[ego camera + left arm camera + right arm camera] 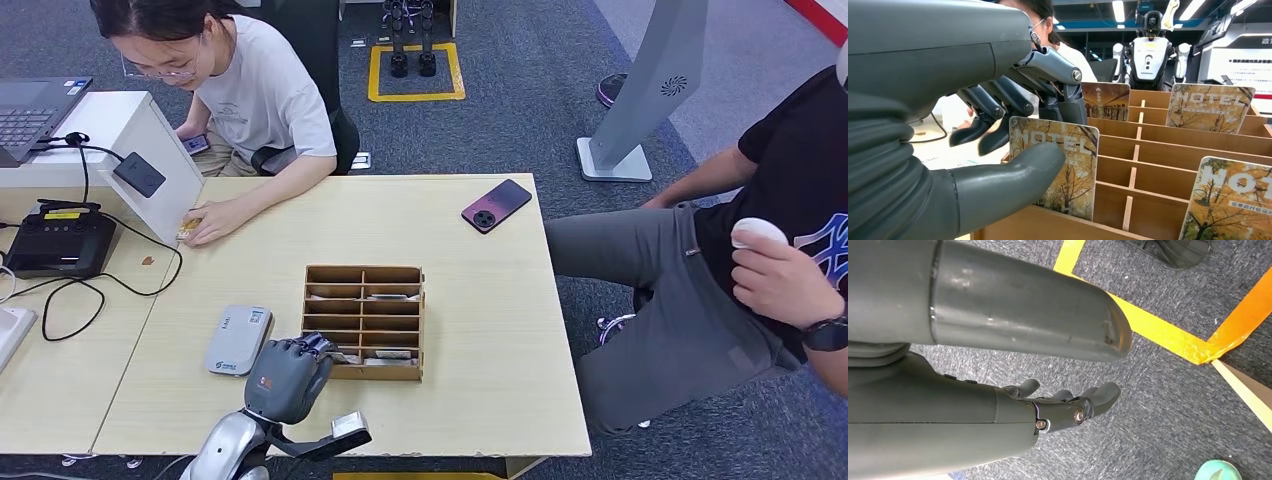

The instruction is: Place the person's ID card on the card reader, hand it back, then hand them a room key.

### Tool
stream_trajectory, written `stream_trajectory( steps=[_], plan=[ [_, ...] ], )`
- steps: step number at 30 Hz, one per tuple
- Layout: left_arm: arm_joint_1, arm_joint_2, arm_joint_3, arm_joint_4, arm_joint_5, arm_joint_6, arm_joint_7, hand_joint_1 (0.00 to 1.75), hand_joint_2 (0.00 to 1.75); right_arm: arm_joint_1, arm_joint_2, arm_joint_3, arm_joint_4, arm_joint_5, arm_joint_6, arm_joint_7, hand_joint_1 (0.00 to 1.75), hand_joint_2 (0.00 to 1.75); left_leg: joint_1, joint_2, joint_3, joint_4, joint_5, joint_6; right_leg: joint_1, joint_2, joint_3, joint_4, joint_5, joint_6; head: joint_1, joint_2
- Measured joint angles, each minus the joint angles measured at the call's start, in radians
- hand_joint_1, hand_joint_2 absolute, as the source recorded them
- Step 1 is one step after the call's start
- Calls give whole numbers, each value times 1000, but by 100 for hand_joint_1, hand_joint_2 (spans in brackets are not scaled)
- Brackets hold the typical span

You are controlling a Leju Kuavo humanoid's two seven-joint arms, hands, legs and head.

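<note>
Left robot hand (288, 378) hides organizer's (364, 322) near-left slots; ID card (187, 228) mostly under person's hand (215, 221).

A white-and-grey flat card reader (238, 340) lies near the table's front edge. An autumn-printed "HOTEL" key card (1064, 170) stands upright in the wooden slotted box's (364, 322) near-left compartment.

Dark grey carpet (540, 110) under a pale wooden surface (480, 330).

Yellow tape (416, 72) marks a square on the carpet beyond the surface, and a grey stand (640, 100) rises on its flat base to the right. A dark office chair (335, 110) sits at the far edge. In the left wrist view, long ceiling lights (1120, 9) glow overhead.
</note>
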Motion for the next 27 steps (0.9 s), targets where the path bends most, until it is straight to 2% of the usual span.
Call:
stream_trajectory(
  steps=[6,9,14,20,24,27],
  plan=[
    [-8,6,12,-33,186,-39,-109,175,175,-1,0,0,0,1,-1,-6,0,0,0,0,0,0,0,0,0,0,0,0,0,0,0,0],
    [-28,25,27,-112,275,-104,-133,175,175,-1,0,0,0,1,0,-4,0,0,0,0,0,0,0,0,0,0,0,0,0,0,0,0],
    [-78,74,58,-238,388,-145,-178,175,175,-1,0,0,0,1,12,6,0,0,1,-1,0,0,1,-1,1,0,0,0,0,0,0,0],
    [-210,178,165,-407,469,-249,-171,175,175,0,0,0,0,1,19,19,0,0,1,-1,0,0,2,-2,1,0,0,2,1,-1,0,0],
    [-242,207,221,-444,429,-252,-144,175,175,-1,0,0,0,1,20,26,0,0,1,-1,0,0,2,-2,0,0,0,2,1,-1,0,0],
    [-253,211,255,-443,304,-227,-80,175,175,-1,0,0,0,1,25,29,0,0,0,-1,0,0,2,-2,0,0,0,1,1,-1,0,0]
  ],
)
